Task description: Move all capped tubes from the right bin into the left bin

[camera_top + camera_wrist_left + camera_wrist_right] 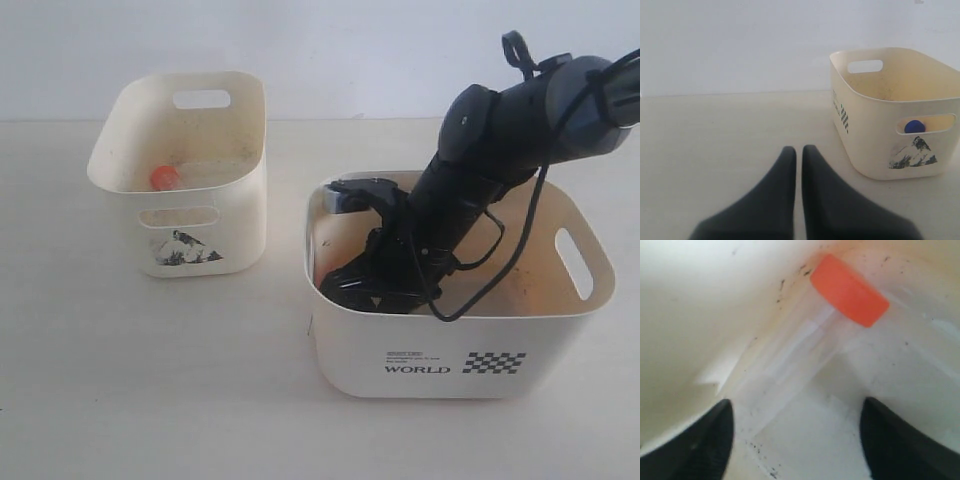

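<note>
My right gripper (797, 412) is down inside the right bin (450, 350), the wide cream one printed "WORLD". It stands open and holds nothing. A clear capped tube (790, 355) with an orange-red cap (850, 289) lies on the bin floor against the wall, its bottom end reaching between the fingertips (715, 440). In the exterior view the right gripper (362, 288) hides this tube. The left bin (120, 150), with its dark sticker, holds an orange-capped tube (165, 178). A blue cap (914, 126) shows through its handle slot. My left gripper (799, 152) is shut and empty, over the table beside the left bin (865, 135).
The two bins stand apart on a pale tabletop (150, 380), with a white wall behind. The right arm (500, 140) and its looping black cable (520, 250) lean over the right bin's rim. The right bin's floor is speckled with dark specks (757, 450).
</note>
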Tool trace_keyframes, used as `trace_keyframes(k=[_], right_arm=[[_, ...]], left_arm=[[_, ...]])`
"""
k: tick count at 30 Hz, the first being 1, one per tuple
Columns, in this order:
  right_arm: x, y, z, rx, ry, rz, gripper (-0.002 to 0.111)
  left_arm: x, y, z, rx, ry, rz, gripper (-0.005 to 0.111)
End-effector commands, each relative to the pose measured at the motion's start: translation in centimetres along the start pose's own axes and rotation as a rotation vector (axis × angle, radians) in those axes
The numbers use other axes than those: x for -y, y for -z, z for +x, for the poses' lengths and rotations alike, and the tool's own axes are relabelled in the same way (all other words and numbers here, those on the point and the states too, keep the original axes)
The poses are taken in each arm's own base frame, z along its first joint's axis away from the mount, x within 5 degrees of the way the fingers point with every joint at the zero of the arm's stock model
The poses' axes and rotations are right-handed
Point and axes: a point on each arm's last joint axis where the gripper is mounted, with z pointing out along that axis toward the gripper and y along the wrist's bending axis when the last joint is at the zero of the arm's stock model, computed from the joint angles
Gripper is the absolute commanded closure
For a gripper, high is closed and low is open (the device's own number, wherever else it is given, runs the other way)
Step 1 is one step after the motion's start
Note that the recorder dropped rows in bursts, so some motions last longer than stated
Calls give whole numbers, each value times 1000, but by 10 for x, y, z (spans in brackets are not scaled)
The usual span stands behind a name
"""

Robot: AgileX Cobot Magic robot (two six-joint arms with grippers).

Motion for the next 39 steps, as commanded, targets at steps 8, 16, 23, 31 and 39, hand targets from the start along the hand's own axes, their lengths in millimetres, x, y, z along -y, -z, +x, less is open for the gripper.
trace_keyframes(k=[8, 16, 23, 31, 39], right_arm=[[2, -8, 6, -65, 25, -22, 108], [-8, 17, 4, -15, 76, -3, 108], [-20, 43, 6, 21, 111, -1, 108], [-28, 66, 9, 58, 148, 36, 108], [-31, 74, 10, 75, 156, 47, 108]], left_arm=[[0, 0, -1, 3, 7, -1, 102], [0, 0, -1, 3, 7, -1, 102], [0, 0, -1, 3, 7, -1, 102], [0, 0, -1, 3, 7, -1, 102], [0, 0, -1, 3, 7, -1, 102]])
